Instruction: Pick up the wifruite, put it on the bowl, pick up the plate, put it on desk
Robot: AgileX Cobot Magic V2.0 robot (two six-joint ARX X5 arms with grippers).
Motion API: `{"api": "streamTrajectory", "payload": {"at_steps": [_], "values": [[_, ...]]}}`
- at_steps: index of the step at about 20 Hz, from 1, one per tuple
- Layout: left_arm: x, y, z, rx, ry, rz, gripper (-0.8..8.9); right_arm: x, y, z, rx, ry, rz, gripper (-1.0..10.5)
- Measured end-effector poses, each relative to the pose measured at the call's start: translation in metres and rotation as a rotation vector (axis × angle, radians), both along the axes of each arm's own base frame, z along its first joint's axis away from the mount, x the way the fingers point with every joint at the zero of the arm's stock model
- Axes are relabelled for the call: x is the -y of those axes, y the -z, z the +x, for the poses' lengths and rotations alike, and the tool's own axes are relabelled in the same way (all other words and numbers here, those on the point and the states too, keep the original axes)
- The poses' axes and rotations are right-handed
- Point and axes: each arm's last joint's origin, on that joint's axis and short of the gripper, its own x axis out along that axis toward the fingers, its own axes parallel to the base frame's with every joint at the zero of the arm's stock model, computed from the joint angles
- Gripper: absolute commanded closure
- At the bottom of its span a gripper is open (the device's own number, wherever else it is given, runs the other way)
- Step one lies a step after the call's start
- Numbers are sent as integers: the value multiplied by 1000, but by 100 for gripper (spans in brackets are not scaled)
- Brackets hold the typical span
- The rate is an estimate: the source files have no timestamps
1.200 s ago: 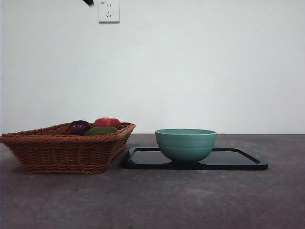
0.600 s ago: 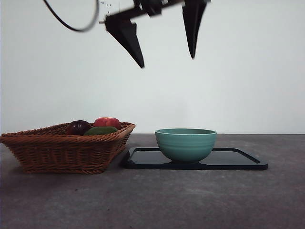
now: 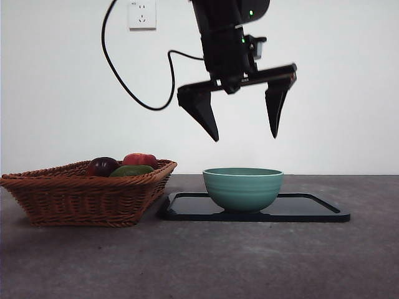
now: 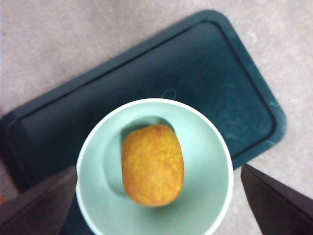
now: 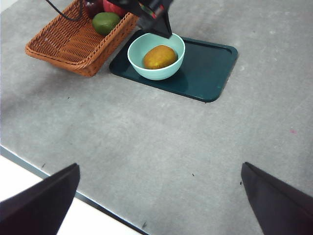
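Observation:
The wifruite point(image 4: 152, 164) is an orange-yellow oval lying inside the pale teal bowl point(image 4: 211, 161). The bowl point(image 3: 243, 188) stands on the plate point(image 3: 312, 210), a dark flat tray on the desk point(image 3: 199, 261). In the front view the bowl's wall hides the fruit. My left gripper point(image 3: 245, 138) hangs open straight above the bowl, holding nothing, its tips a short way over the rim. My right gripper point(image 5: 159, 166) stays high and near the desk's front edge, open and holding nothing. From there the wifruite point(image 5: 159, 57) shows in the bowl point(image 5: 156, 73) on the plate point(image 5: 210, 68).
A wicker basket point(image 3: 81, 196) stands left of the plate, almost touching it. It holds a dark purple fruit point(image 3: 103, 166), a red fruit point(image 3: 140, 159) and a green one point(image 3: 132, 170). The left arm's cable point(image 3: 124, 87) loops above the basket. The desk's edge point(image 5: 49, 176) runs below my right gripper.
The left arm has come down from the picture's top, where only a black tip showed, to just above the bowl. Its jaws stay open. Bowl, plate and basket have not moved.

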Motion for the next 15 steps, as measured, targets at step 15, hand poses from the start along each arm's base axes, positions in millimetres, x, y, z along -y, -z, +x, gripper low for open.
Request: {"api": "streamTrajectory", "payload": {"at_steps": [15], "values": [[12,55,13,-83,36,86,284,1,2,-1,-21,1,-13,398]]}}
